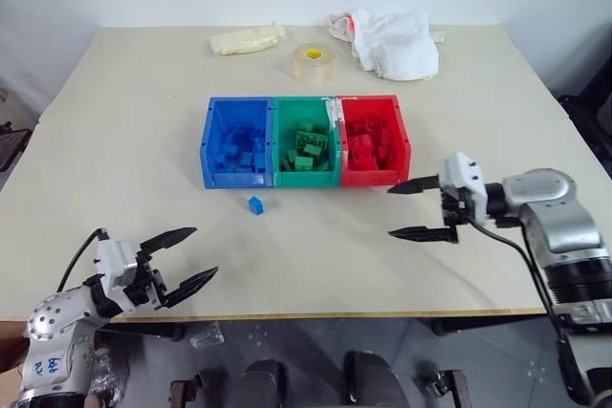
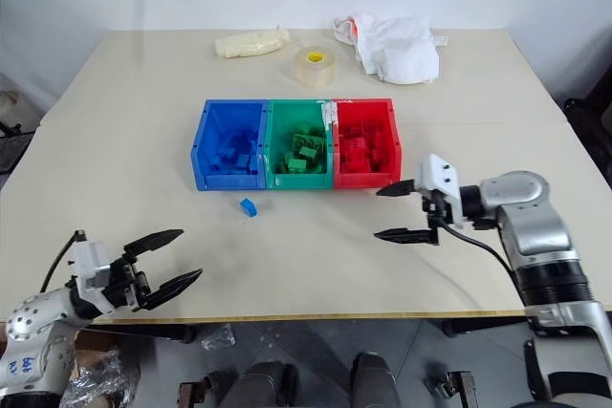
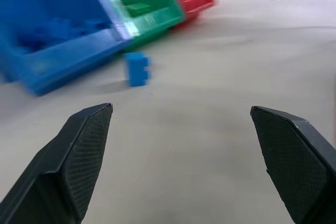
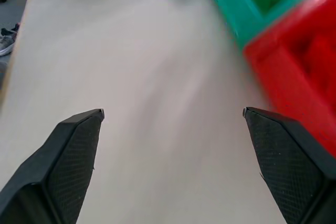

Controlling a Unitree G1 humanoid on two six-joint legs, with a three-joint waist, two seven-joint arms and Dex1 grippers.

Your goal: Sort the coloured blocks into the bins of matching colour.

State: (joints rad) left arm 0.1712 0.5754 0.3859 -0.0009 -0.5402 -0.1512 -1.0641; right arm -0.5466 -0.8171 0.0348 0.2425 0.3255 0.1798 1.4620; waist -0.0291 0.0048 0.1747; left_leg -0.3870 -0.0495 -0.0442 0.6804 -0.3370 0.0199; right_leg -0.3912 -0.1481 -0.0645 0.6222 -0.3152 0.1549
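Observation:
Three joined bins stand mid-table: the blue bin [image 1: 236,143], the green bin [image 1: 306,142] and the red bin [image 1: 374,139], each holding several blocks of its own colour. One small blue block [image 1: 255,204] lies alone on the table just in front of the blue bin, also seen from the left wrist as the blue block [image 3: 137,68]. My left gripper [image 1: 186,257] hovers open and empty at the near left table edge. My right gripper [image 1: 413,209] is open and empty to the right of the red bin's front, pointing left.
At the far side of the table [image 1: 316,255] lie a clear tape roll [image 1: 312,63], a crumpled white cloth [image 1: 394,43] and a pale yellowish bag [image 1: 248,40]. Bare tabletop stretches between both grippers in front of the bins.

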